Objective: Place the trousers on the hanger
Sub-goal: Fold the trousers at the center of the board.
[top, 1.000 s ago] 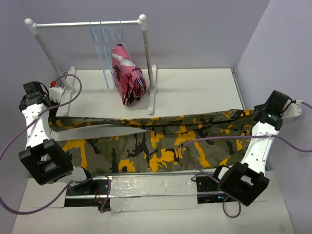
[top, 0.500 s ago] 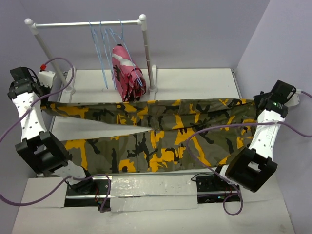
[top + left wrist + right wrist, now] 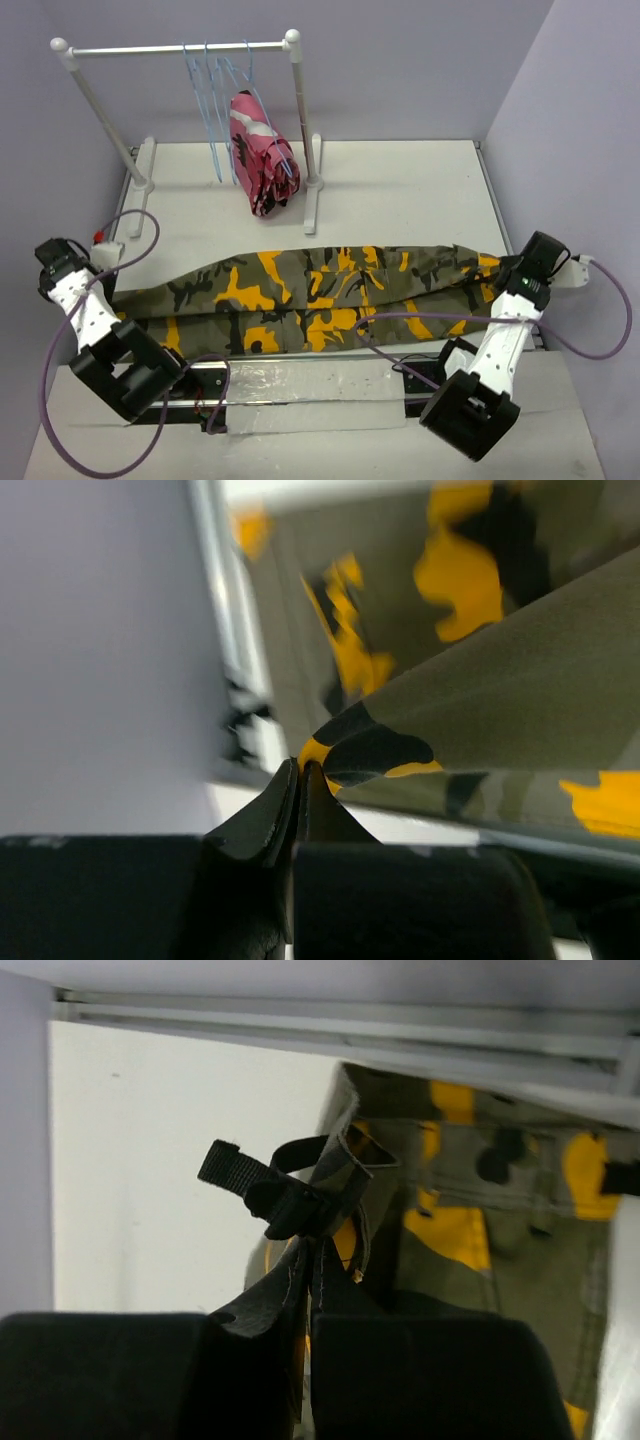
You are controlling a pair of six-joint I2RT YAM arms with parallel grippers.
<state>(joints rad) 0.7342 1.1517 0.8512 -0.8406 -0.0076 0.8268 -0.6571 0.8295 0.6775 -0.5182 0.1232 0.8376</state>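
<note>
The olive camouflage trousers [image 3: 320, 290] with black and orange patches lie folded lengthwise across the near part of the table. My left gripper [image 3: 108, 290] is shut on their left end, pinching a cloth corner [image 3: 350, 755] in the left wrist view. My right gripper [image 3: 505, 272] is shut on their right end, at the waistband with a black strap [image 3: 255, 1182]. Several light-blue wire hangers [image 3: 215, 100] hang from the white rail at the back, far from both grippers.
A white rail stand [image 3: 300, 120] stands at the back of the table. A pink, white and black camouflage garment [image 3: 258, 150] hangs from one hanger. Purple walls close in on the left and right. Purple cables loop beside both arms.
Both grippers have come down and toward the near edge with the trousers' ends. The raised upper fold has been laid over the lower half, so the trousers are now folded lengthwise.
</note>
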